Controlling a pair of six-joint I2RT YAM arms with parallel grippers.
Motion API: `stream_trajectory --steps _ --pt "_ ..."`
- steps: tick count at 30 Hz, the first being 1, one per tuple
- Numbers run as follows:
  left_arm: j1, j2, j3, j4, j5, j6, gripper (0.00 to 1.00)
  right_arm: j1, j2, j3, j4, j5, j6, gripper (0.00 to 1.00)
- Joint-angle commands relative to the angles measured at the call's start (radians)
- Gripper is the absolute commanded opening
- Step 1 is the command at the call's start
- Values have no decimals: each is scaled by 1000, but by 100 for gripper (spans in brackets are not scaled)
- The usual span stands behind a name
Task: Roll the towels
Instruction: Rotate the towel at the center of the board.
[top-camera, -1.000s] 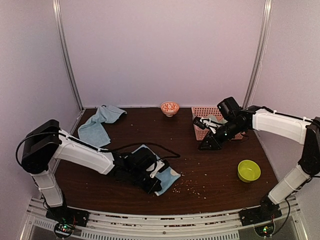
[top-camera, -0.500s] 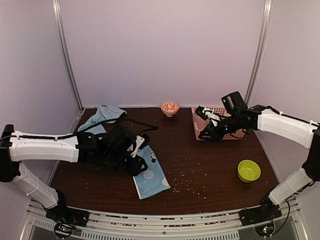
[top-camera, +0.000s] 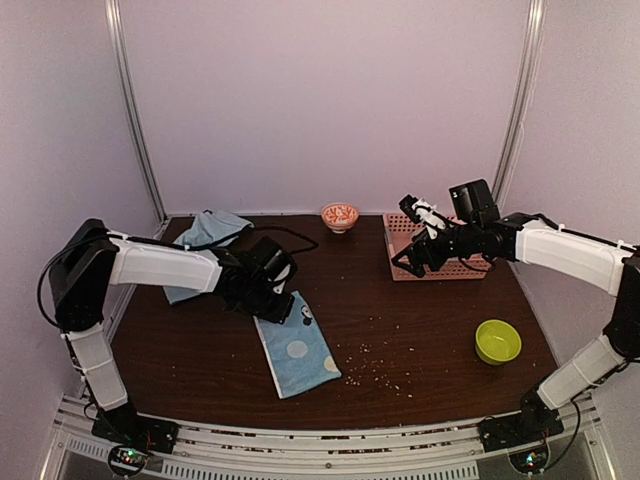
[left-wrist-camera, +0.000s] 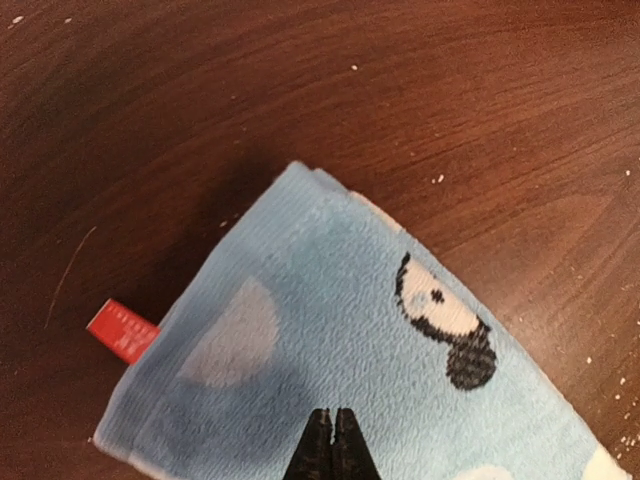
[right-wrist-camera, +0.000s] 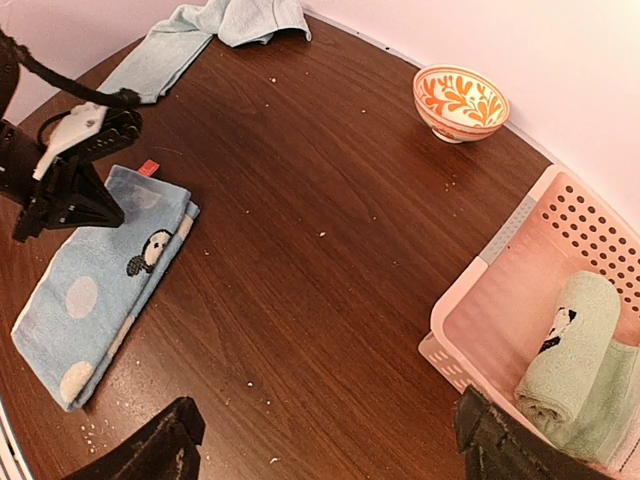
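Note:
A light-blue towel with white spots and a small panda (top-camera: 297, 348) (left-wrist-camera: 340, 330) (right-wrist-camera: 95, 285) lies flat on the dark wooden table. My left gripper (top-camera: 279, 306) (left-wrist-camera: 333, 418) (right-wrist-camera: 62, 200) is shut, its tips over the towel's far end, with no cloth visibly pinched. The plain light-blue towel (top-camera: 203, 238) (right-wrist-camera: 195, 30) lies crumpled at the back left. My right gripper (top-camera: 408, 238) (right-wrist-camera: 325, 450) hangs open and empty by the pink basket's left edge.
The pink basket (top-camera: 450, 268) (right-wrist-camera: 500, 262) at the back right holds a rolled pale-green towel (right-wrist-camera: 572, 355). An orange-patterned bowl (top-camera: 339, 215) (right-wrist-camera: 460, 100) stands at the back. A lime-green bowl (top-camera: 497, 341) sits front right. Crumbs dot the table (top-camera: 380, 375).
The left gripper has drawn the spotted towel out flat and moved to its far end, opening briefly and shutting again. The right gripper has risen over the basket's edge and opened.

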Motion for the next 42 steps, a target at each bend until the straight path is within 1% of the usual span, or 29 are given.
stream_trajectory --steps 1,4,8,11,13,15,17,18,19,23,25,27,28,29,31,34,35,37,39,42 --pt "-1 106 90 72 44 47 0 -4 -21 -17 32 -7 -9 88" --pt "-1 166 143 93 77 63 0 -3 2 -24 31 -18 -26 87" --pt "-1 230 200 106 87 104 0 -3 25 -4 5 -35 -37 85" --pt "0 245 220 110 93 127 0 -3 14 2 -10 -38 -50 84" --pt "4 237 206 137 103 155 0 -3 -9 -18 -4 -49 -60 84" --pt "7 225 207 125 103 182 0 -4 -31 -27 -2 -48 -65 84" --pt "7 172 207 83 98 214 0 -3 -46 -8 -42 -42 -72 84" --pt "7 117 185 82 105 232 0 -4 -57 2 -70 -46 -82 84" --pt "5 57 150 89 111 249 3 -4 -73 6 -95 -50 -94 84" --pt "1 -202 -7 99 104 289 41 -4 -136 -6 -162 -80 -155 85" --pt "-7 -300 -92 103 121 299 52 -3 -156 -11 -190 -117 -191 85" --pt "-26 -380 -181 104 115 302 58 5 -168 -20 -210 -157 -228 85" --pt "-40 -416 -222 101 107 305 66 14 -172 -26 -208 -159 -238 84" --pt "-54 -448 -259 103 91 306 70 31 -174 -32 -205 -156 -257 83" --pt "-77 -509 -331 116 55 296 71 76 -163 -44 -184 -112 -279 80" --pt "-92 -584 -410 135 46 289 65 180 -115 -51 -163 -7 -315 72" --pt "-99 -603 -433 141 46 285 63 229 -94 -58 -156 18 -328 67" --pt "-137 -655 -483 187 61 287 61 301 -51 -77 -138 45 -357 62" --pt "-207 -713 -545 250 35 273 61 374 -12 -101 -109 72 -383 60" --pt "-274 -763 -612 327 -3 238 59 475 51 -120 -51 124 -405 58"
